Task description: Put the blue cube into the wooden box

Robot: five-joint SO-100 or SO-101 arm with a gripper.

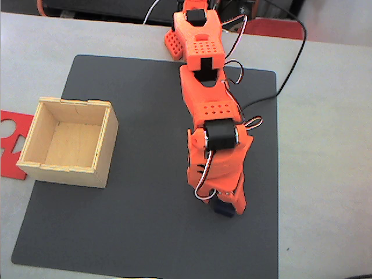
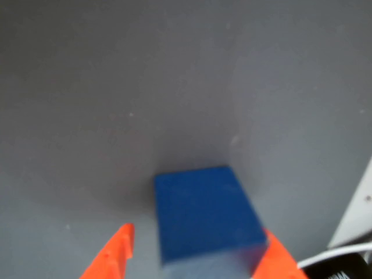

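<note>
Wrist view is showing the cube (image 2: 203, 212) sitting on the dark mat (image 2: 116, 87), between the two orange fingers (image 2: 113, 256) of the pincer (image 2: 192, 261); whether they are clenching it, I cannot tell. Fixed view is showing the arm (image 1: 203, 75) reaching down at the mat's near right, with the box (image 1: 40, 165) standing well apart at the left, overlapping a red sheet (image 1: 11, 125).
</note>
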